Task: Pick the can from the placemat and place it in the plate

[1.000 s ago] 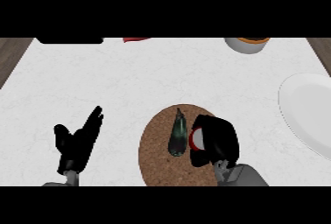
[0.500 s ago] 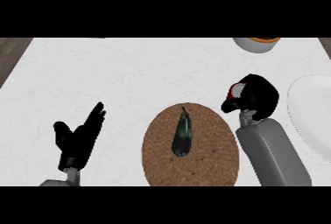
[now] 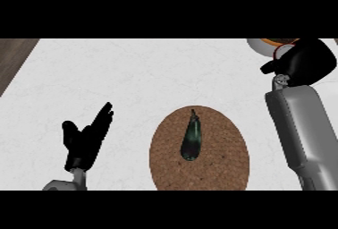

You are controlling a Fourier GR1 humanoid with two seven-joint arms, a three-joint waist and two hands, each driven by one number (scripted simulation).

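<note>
The can [image 3: 282, 51] is no longer found on the placemat [image 3: 211, 170]. It has been lifted and carried toward the far right corner of the worktop [image 3: 132, 71]. Only a pale sliver of it shows inside the right hand [image 3: 305, 60], whose fingers are curled round it. A dark, slender vegetable [image 3: 191, 139] alone is left on the mat. The left hand [image 3: 84, 142] is held open and at rest by the near left edge. The plate cannot be made out, perhaps hidden by the forearm, so the placing is judged still to be done.
</note>
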